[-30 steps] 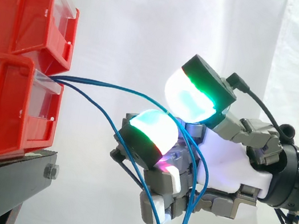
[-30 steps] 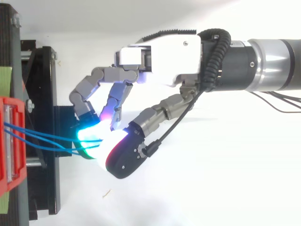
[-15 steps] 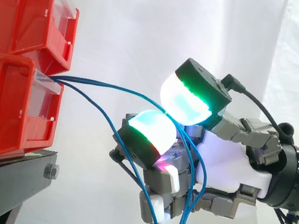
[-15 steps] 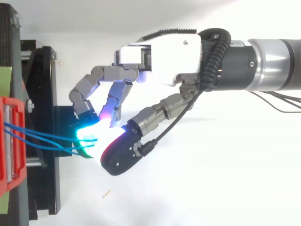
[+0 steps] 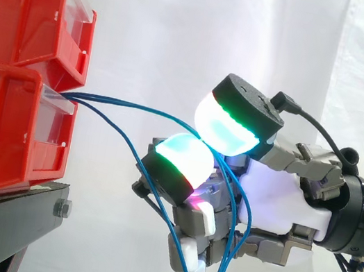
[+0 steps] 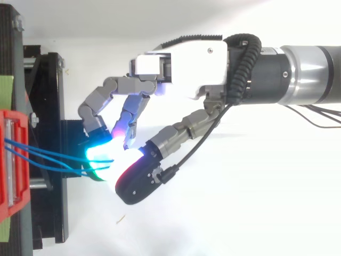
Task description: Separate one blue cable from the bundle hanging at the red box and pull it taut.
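Pinch by hand (image 5: 276, 202), tighter than a second back: swung upper glowing pad (image 5: 229, 127) down and leftward against lower pad (image 5: 182, 157) at frame centre, apparently clamped on one blue cable (image 5: 138, 106). Judged separation nearly done, pulling taut not yet begun. Ran slack from lower red bin (image 5: 6, 133) at left edge, arched into the pinch; left other cables (image 5: 124, 141) drooping beneath, toward bottom centre.
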Tool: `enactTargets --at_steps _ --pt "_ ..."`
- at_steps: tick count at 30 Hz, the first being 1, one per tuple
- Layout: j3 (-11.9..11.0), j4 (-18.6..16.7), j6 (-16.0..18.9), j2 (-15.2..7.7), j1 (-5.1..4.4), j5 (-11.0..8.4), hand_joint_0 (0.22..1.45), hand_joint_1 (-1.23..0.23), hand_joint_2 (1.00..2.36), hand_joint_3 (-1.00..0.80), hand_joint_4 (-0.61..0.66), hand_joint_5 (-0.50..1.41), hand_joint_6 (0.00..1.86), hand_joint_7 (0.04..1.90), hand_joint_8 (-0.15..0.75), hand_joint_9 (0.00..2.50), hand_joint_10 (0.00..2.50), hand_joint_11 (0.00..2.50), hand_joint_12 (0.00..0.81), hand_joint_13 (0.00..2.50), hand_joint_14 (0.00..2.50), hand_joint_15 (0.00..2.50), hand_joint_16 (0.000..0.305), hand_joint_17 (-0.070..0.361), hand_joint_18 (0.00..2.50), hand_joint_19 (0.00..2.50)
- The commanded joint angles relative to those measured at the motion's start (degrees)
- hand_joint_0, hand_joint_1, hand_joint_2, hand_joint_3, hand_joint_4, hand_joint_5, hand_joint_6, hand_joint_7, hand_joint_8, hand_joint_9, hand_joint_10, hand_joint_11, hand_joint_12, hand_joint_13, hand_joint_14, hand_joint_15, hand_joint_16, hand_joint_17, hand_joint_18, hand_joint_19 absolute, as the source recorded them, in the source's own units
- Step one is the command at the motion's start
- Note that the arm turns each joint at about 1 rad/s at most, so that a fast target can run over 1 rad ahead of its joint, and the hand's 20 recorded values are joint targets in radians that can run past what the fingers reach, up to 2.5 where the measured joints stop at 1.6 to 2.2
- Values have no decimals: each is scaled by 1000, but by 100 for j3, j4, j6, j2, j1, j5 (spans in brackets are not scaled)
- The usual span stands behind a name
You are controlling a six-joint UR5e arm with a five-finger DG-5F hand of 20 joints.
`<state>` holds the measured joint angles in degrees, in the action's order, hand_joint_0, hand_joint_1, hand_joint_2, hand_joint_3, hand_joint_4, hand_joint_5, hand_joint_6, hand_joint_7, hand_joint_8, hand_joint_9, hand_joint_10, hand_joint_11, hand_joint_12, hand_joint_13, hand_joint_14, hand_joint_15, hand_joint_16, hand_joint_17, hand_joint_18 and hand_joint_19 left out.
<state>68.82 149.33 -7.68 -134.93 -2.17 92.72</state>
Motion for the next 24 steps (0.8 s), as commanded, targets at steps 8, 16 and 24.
enactTargets --at_steps 8,16,24 --pt "0 0 12 1 -2 0 732 -866 1000 -500 191 -169 885 1228 374 932 17 828 404 953 17 531 48 107 950 478" --pt "0 0 12 1 -2 0 540 -720 1000 -500 235 -148 865 1201 381 996 16 821 416 978 18 533 49 111 979 507" --pt "0 0 12 1 -2 0 581 -484 1000 -500 247 -127 810 1212 361 983 17 769 407 982 18 527 48 109 965 534"
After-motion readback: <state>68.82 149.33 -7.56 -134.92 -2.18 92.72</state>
